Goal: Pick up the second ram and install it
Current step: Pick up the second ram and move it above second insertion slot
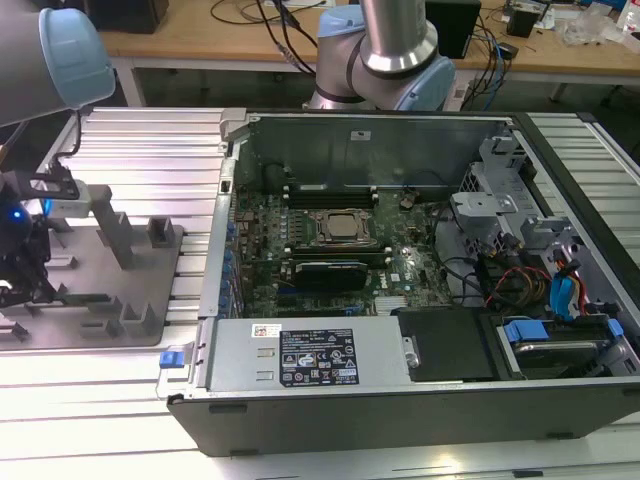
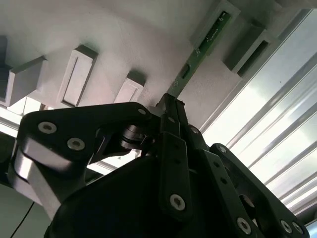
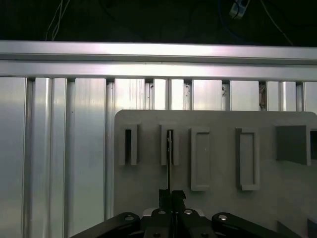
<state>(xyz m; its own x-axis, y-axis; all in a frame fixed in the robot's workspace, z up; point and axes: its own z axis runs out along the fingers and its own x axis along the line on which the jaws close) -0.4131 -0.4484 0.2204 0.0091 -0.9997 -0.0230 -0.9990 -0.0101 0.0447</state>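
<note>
The second ram (image 2: 205, 42) is a thin green board standing on edge in a slotted post of the grey holder tray (image 2: 124, 34). In the first wrist view the second ram (image 3: 169, 158) shows edge-on as a dark line running from a slot down to my gripper (image 3: 171, 194). In the second wrist view my gripper (image 2: 171, 103) is shut on the near end of the board, with black fingers on both sides of it. The exterior view shows my gripper (image 1: 22, 280) low over the holder tray (image 1: 100, 325) at that view's left.
An open computer case (image 1: 380, 140) lies in the middle of the exterior view, with its motherboard (image 1: 400, 270), silver processor (image 1: 340, 227) and long memory slots (image 1: 330, 188) beside it. Upright posts (image 1: 112, 225) rise from the tray. Ribbed aluminium table (image 3: 59, 148) surrounds everything.
</note>
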